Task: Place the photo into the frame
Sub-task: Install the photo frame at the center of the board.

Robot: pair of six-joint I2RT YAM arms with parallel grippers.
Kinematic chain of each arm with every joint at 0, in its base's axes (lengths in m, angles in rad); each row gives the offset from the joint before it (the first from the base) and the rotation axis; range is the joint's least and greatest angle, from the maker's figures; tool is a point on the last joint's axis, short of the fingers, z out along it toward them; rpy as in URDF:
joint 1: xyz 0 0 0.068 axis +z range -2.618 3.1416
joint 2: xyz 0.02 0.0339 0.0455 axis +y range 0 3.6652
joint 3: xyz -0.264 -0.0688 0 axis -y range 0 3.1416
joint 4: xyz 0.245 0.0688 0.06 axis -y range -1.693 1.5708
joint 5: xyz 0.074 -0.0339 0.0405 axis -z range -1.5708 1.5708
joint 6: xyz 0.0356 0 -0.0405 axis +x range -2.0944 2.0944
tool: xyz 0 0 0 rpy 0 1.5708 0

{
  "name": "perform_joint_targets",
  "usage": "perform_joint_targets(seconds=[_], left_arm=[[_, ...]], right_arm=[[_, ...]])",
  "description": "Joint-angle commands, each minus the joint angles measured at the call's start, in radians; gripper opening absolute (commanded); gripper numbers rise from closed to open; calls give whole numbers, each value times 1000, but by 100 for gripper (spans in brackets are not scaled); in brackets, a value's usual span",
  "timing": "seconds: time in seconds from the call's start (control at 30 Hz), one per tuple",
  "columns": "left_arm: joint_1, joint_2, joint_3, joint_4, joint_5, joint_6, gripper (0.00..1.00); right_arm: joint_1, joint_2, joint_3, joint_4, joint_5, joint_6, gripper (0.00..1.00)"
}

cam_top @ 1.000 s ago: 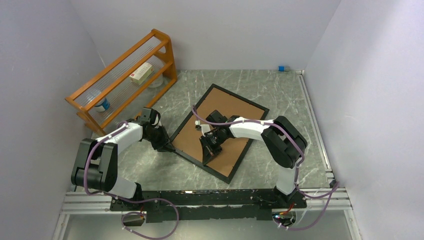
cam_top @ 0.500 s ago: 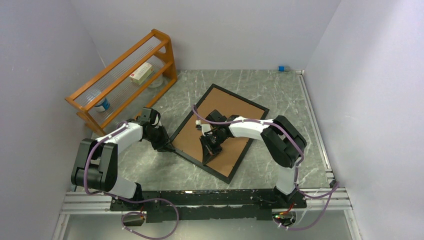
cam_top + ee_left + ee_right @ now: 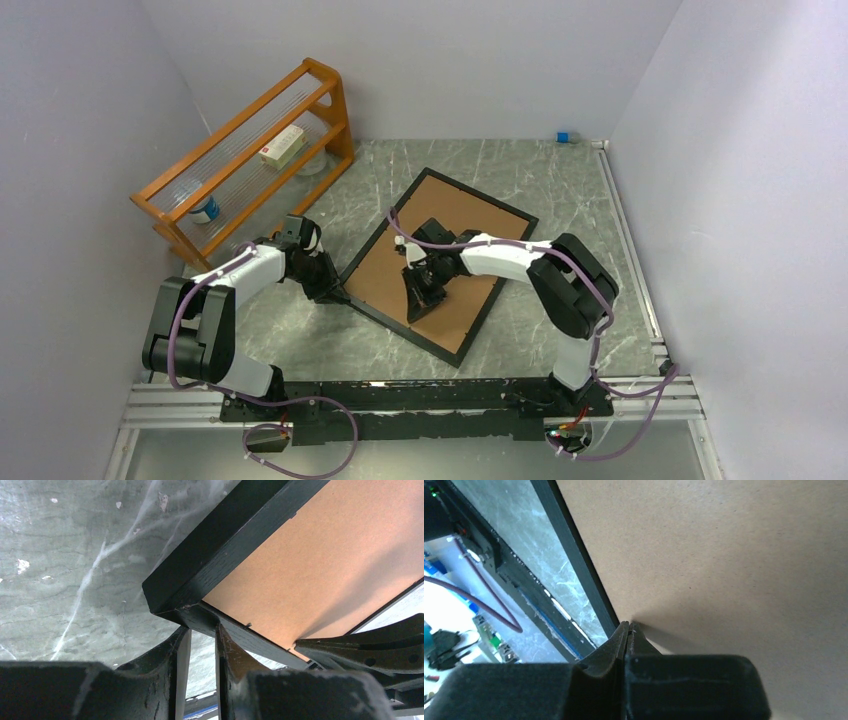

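The frame lies face down on the marble table, its thin black border around the brown backing board. The photo is hidden; no print shows in any view. My left gripper is at the frame's left corner. In the left wrist view its jaws stand a narrow gap apart with the black border between them. My right gripper is shut, with its tip resting on the backing board close to the border.
An orange wooden rack stands at the back left, holding a white box and a small can. A small blue object lies at the back wall. Walls close in on three sides. The metal mounting rail runs along the near edge.
My right gripper has slid slightly away from the frame's near edge across the backing board. The left arm and the frame have not moved.
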State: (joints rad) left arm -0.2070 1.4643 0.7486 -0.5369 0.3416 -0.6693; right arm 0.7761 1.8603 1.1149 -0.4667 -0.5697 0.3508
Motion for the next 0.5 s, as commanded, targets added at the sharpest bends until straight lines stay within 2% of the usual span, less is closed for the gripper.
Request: perform_joint_targets(seconds=[0.0,0.13,0.27,0.37,0.47], left_arm=[[-3,38,-7,-9,-138,37,27],[-3,26,1,-7,-136,40,28],[-3,-15,42,-3,-113,63,36],[-2,-61,99,4,-82,99,50],[-2,-72,175,-1,-49,149,63]], right_arm=[[-25,14,-55,64,380,-78,0],[-26,-44,-54,79,383,-65,0],[-43,-130,-29,76,385,3,2],[-89,-209,-27,77,427,89,6],[-151,-289,-50,68,491,192,16]])
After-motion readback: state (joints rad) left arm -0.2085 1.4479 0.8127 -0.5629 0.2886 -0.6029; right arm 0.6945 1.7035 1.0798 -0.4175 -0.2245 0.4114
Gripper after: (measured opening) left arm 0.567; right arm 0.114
